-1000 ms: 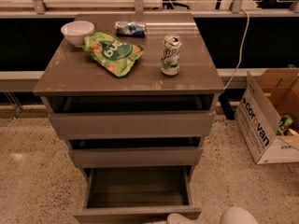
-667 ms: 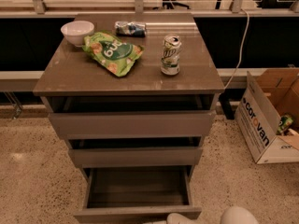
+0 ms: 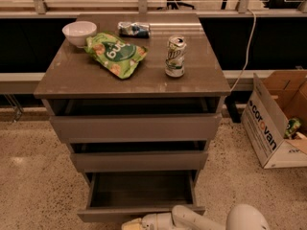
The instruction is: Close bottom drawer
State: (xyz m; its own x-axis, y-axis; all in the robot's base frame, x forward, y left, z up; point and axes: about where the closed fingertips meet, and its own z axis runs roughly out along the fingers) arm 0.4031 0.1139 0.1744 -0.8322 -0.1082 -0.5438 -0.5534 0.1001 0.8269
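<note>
Bottom drawer [image 3: 141, 191]: lowest of the three, standing far open toward the camera, well beyond the two drawers above it.
Hand [image 3: 132, 224]: at the bottom edge of the view, low over the floor [image 3: 33, 186], just in front of the bottom drawer's front panel and left of its middle. Contact with the panel cannot be made out; the hand is shut.
Arm [image 3: 192, 219]: white, running from the hand to the right along the bottom edge and ending in a rounded white joint.
Bottom drawer contents: only its dark-grey floor and side walls show.
Middle drawer [image 3: 139, 160]: open a small way, a dark gap above its front; the inside is hidden.
Top drawer [image 3: 136, 127]: the widest, also open a little; the inside is dark.
Surface [image 3: 86, 83]: the cabinet top, grey-brown and glossy.
On the surface: a white bowl [image 3: 79, 32] at the back left; a green snack bag [image 3: 116, 54] lying flat just beside it; a silver-and-blue can lying on its side at the back; an upright can [image 3: 175, 56] to the right.
Cardboard box [image 3: 268, 126]: on the floor to the right of the cabinet, open, with something green [image 3: 292, 127] inside.
Cable [image 3: 247, 47]: hanging down behind the cabinet on the right.
Between hand and drawer: nothing but the drawer's own front panel.
</note>
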